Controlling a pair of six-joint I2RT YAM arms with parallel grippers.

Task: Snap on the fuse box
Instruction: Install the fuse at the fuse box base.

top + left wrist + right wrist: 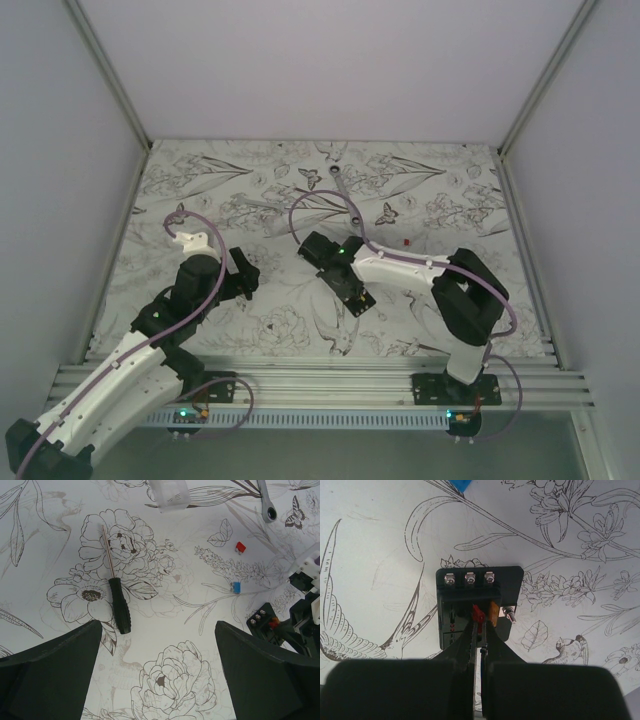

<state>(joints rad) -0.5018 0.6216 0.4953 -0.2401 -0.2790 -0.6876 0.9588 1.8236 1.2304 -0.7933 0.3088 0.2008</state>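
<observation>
The fuse box [470, 605] is a small black box lying flat on the flowered mat, with three screws along its far edge and an orange fuse [493, 612] seated in it. My right gripper [481, 625] is directly over the box, shut on a small red fuse [478, 614] that sits at a slot beside the orange one. The box also shows at the right edge of the left wrist view [264, 621] and under the right wrist in the top view [353, 293]. My left gripper [157, 670] hangs open over bare mat, well left of the box [240, 275].
A black-handled screwdriver [119, 611] lies just ahead of the left fingers. A loose red fuse [240, 547] and a blue fuse [236, 587] rest on the mat. A ratchet wrench [267, 500] and a clear plastic piece [171, 495] lie farther back. Walls enclose the table.
</observation>
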